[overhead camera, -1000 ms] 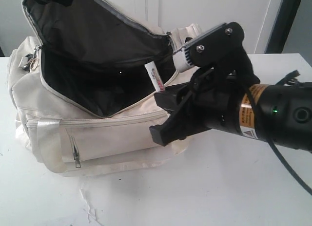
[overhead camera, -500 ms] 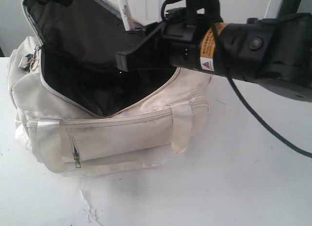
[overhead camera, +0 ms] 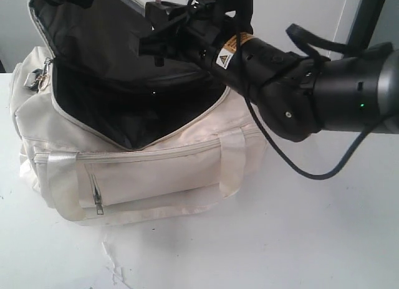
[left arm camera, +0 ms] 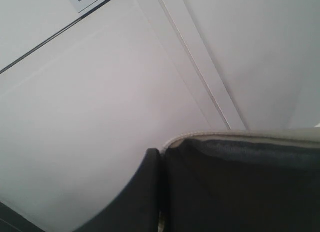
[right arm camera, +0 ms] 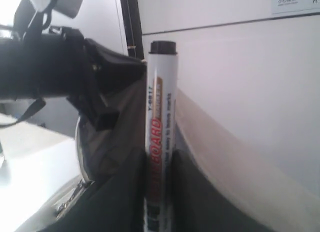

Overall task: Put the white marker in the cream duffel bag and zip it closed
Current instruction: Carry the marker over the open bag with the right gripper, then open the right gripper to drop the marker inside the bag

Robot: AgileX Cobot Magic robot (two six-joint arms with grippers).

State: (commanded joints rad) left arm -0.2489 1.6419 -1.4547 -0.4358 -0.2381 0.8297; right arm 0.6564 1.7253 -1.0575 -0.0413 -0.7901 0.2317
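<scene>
Two arms in shot. Right pincer [right arm camera: 159, 172] is closed narrow on the white marker [right arm camera: 159, 92], with the barrel clamped between both jaws. The black end sticks out well past the tips. In the exterior view I only get a sliver of marker at the top edge, just above the pincer. It's in the air over the open mouth of the cream duffel bag [overhead camera: 149, 170], near the raised flap, not inside. Bag sits on the desk [overhead camera: 293, 239], main zip open. Left pincer [left arm camera: 161, 192] is against the flap edge; can't tell if it's clamped.
</scene>
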